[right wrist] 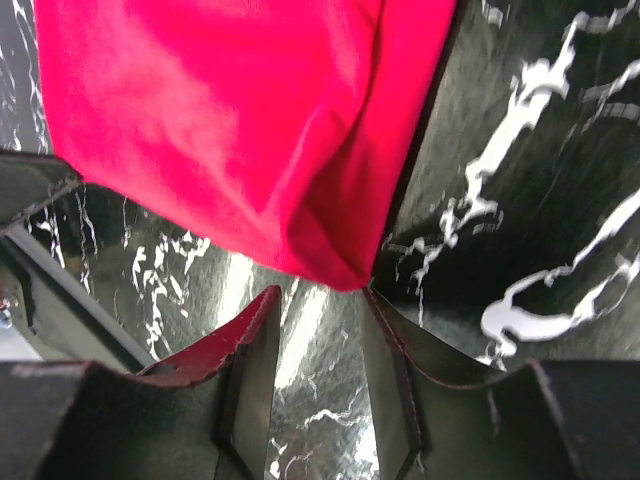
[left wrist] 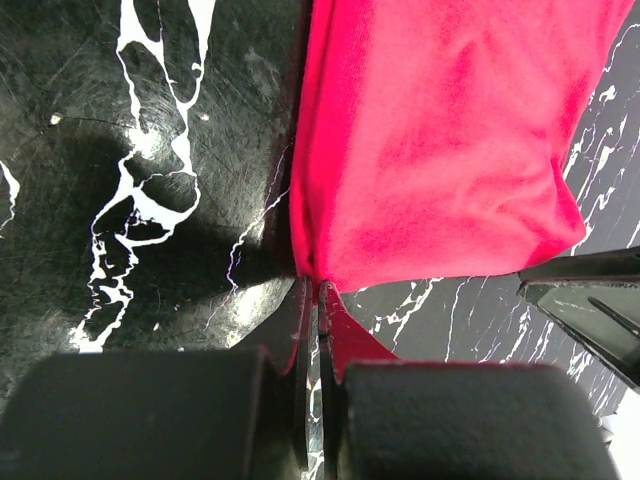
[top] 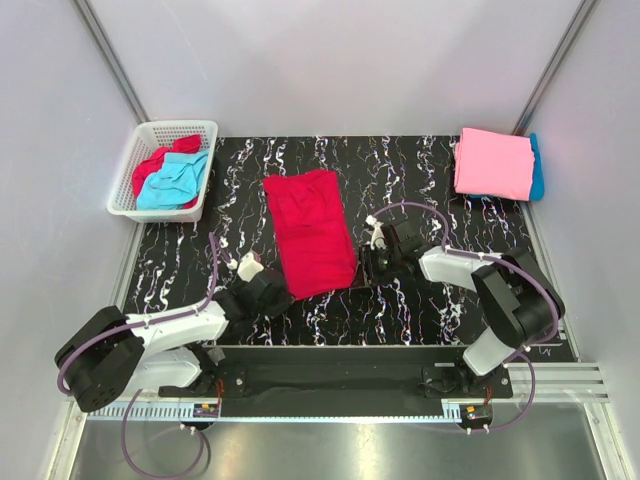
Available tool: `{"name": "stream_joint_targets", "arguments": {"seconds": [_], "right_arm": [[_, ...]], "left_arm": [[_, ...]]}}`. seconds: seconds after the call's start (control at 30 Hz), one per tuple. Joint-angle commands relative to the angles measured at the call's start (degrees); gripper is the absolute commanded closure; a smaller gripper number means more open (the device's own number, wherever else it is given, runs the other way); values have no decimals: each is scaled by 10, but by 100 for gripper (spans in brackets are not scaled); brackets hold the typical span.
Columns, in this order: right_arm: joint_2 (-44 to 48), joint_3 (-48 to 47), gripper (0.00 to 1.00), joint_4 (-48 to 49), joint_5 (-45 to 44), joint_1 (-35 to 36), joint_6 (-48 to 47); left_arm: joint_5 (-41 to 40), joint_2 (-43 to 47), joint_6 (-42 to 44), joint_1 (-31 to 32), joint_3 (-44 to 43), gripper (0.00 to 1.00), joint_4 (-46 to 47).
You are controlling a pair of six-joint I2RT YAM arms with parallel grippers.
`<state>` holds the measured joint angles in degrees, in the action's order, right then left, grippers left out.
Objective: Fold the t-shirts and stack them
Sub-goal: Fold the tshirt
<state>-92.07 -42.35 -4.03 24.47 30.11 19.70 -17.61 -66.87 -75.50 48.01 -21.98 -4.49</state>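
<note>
Crimson soft-cloth t-shirt (top: 308, 232), folded into a long strip, lies mid-way across the black marbled table (top: 420, 180), its length running away from the arms, its near-left corner pinched in the closed left gripper (left wrist: 318, 292) and its near-right corner just ahead of the right gripper (right wrist: 322, 298), whose jaws stand apart.

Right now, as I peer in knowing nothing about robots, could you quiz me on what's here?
1. True or false: the pink shirt lies on a blue shirt.
2. Which claw is open: A, left claw, or B, right claw?
3. Fill in: the shirt between the claws is ___.
Key: 1 true. 2 B; the left claw pinches the red shirt's corner. 3 red.
</note>
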Motion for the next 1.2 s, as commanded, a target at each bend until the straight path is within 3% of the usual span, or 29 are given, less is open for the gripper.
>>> {"name": "stream_joint_targets", "arguments": {"seconds": [0.0, 0.47, 0.57, 0.6, 0.63, 0.67, 0.9, 1.17], "right_arm": [[-16, -34, 56, 35, -20, 2, -22], [-18, -50, 59, 51, -27, 3, -34], [-23, -52, 71, 49, -19, 4, -27], [-21, -51, 89, 46, -18, 3, -22], [-20, -51, 98, 44, -17, 3, -20], [-18, -51, 100, 44, -16, 3, -18], [7, -34, 100, -17, -36, 5, 17], [50, 10, 100, -41, -15, 28, 75]], "left_arm": [[-20, 5, 11, 2, -13, 100, 4], [-20, 8, 13, 2, -14, 100, -2], [-19, 9, 12, 2, -12, 100, -2], [-19, 11, 12, 2, -12, 100, -3], [-20, 12, 12, 2, -11, 100, -3], [-22, 14, 11, 2, -10, 100, -3], [-35, 41, 7, 2, -12, 100, -39], [-48, 159, 4, 3, 5, 100, -124]]}}
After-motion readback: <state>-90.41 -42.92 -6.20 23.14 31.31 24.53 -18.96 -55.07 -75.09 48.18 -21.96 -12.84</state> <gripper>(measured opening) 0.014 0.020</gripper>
